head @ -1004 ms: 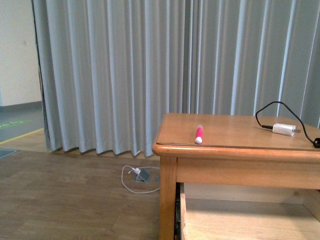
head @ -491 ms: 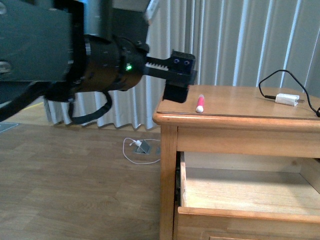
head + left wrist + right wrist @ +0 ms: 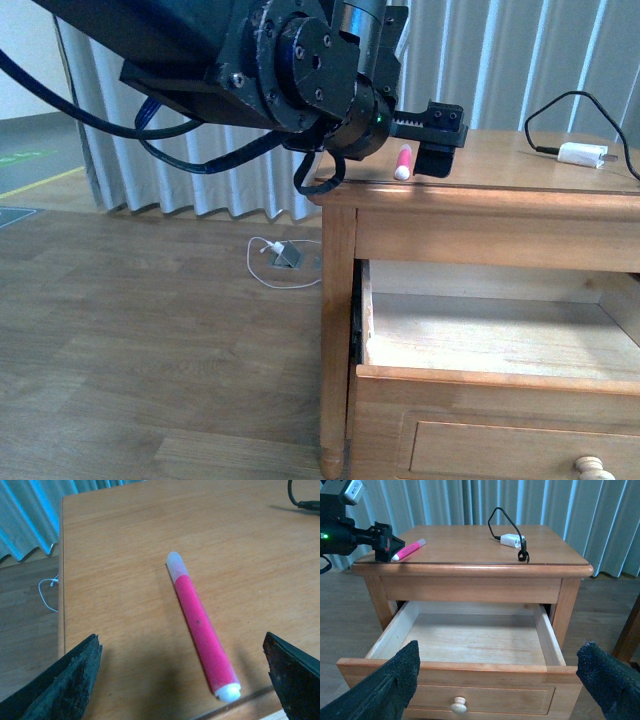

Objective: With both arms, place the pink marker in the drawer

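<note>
The pink marker lies on the wooden bedside table, near its front left corner. My left gripper is open and hovers just over the table top. In the left wrist view the marker lies between the two black fingertips, untouched. The right wrist view shows the marker beside the left gripper. The drawer stands pulled open and empty. My right gripper is open, in front of the drawer front and above its knob.
A white charger block with a black cable lies at the table's back right; it also shows in the right wrist view. A floor socket with a white cable sits left of the table. Grey curtains hang behind.
My left arm has swung in from the left and moved right until its fingers flank the marker. The front view has dropped, showing more of the open drawer.
</note>
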`<state>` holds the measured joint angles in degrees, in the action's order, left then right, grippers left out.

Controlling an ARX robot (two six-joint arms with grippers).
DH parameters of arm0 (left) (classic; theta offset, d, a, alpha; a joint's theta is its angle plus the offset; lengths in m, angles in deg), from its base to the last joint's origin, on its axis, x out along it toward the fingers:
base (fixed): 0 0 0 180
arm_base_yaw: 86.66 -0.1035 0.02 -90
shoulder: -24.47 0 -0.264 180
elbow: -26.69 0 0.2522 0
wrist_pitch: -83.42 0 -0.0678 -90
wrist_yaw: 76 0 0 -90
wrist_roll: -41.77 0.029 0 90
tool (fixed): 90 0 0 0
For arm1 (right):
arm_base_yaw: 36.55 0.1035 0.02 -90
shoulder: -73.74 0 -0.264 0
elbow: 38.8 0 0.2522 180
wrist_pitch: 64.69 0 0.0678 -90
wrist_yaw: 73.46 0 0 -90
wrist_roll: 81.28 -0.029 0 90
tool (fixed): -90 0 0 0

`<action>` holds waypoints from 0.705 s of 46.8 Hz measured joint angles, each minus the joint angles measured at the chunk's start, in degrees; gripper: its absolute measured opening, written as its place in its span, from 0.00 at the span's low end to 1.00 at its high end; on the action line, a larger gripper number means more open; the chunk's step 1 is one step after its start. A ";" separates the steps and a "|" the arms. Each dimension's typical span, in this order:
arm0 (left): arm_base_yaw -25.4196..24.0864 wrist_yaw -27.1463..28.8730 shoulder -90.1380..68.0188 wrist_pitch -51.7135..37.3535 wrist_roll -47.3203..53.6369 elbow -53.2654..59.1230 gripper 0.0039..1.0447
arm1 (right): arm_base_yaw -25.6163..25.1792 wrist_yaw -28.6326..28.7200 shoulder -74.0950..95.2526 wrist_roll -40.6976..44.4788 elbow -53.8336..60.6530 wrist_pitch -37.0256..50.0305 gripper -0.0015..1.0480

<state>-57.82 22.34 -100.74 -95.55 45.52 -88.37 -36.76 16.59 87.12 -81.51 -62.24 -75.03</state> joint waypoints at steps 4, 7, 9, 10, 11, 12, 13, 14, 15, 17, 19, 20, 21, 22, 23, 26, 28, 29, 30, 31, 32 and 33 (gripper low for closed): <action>0.09 -0.57 -1.60 2.05 -1.05 -2.97 0.95 | 0.00 0.00 0.00 0.00 0.00 0.00 0.92; 0.17 -0.98 -2.62 3.72 -1.68 -5.07 0.95 | 0.00 0.00 0.00 0.00 0.00 0.00 0.92; 0.20 -0.96 -3.30 5.09 -2.16 -6.25 0.95 | 0.00 0.00 0.00 0.00 0.00 0.00 0.92; 0.20 -0.96 -3.61 5.86 -2.32 -6.88 0.95 | 0.00 0.00 0.00 0.00 0.00 0.00 0.92; 0.20 -0.94 -3.91 6.60 -2.40 -7.45 0.95 | 0.00 0.00 0.00 0.00 0.00 0.00 0.92; 0.20 -0.96 -4.24 7.13 -2.51 -7.96 0.95 | 0.00 0.00 0.00 0.00 0.00 0.00 0.92; 0.22 -1.05 -4.63 7.65 -2.62 -8.57 0.95 | 0.00 0.00 0.00 0.00 0.00 0.00 0.92; 0.22 -1.14 -4.92 8.02 -2.73 -8.90 0.95 | 0.00 0.00 0.00 0.00 0.00 0.00 0.92; 0.26 -1.25 -5.31 8.63 -2.75 -9.35 0.95 | 0.00 0.00 0.00 0.00 0.00 0.00 0.92; 0.37 -1.49 -5.77 9.97 -2.73 -10.10 0.95 | 0.00 0.00 0.00 0.00 0.00 0.00 0.92; 0.46 -1.44 -6.27 11.06 -2.73 -10.86 0.95 | 0.00 0.00 0.00 0.00 0.00 0.00 0.92; 0.52 -1.40 -6.43 11.50 -2.71 -11.21 0.95 | 0.00 0.00 0.00 0.00 0.00 0.00 0.92; 0.61 -1.42 -6.67 12.04 -2.71 -11.69 0.95 | 0.00 0.00 0.00 0.00 0.00 0.00 0.92; 0.72 -1.42 -6.93 12.44 -2.71 -12.15 0.95 | 0.00 0.00 0.00 0.00 0.00 0.00 0.92; 0.83 -1.44 -7.10 12.70 -2.71 -12.50 0.95 | 0.00 0.00 0.00 0.00 0.00 0.00 0.92; 1.09 -1.44 -7.26 13.27 -2.51 -13.09 0.95 | 0.00 0.00 0.00 0.00 0.00 0.00 0.92; 1.27 -1.44 -7.34 13.49 -2.40 -13.29 0.95 | 0.00 0.00 0.00 0.00 0.00 0.00 0.92; 1.40 -1.44 -7.34 13.60 -2.32 -13.38 0.95 | 0.00 0.00 0.00 0.00 0.00 0.00 0.92; 1.44 -1.44 -7.37 13.64 -2.32 -13.40 0.95 | 0.00 0.00 0.00 0.00 0.00 0.00 0.92; 1.55 -1.42 -7.37 13.86 -2.27 -13.44 0.95 | 0.00 0.00 0.00 0.00 0.00 0.00 0.92; 1.62 -1.38 -7.37 13.97 -2.25 -13.49 0.95 | 0.00 0.00 0.00 0.00 0.00 0.00 0.92; 1.66 -1.31 -7.37 14.01 -2.25 -13.49 0.95 | 0.00 0.00 0.00 0.00 0.00 0.00 0.92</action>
<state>-56.16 21.02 -108.11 -81.54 43.27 -101.85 -36.76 16.59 87.12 -81.51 -62.24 -75.03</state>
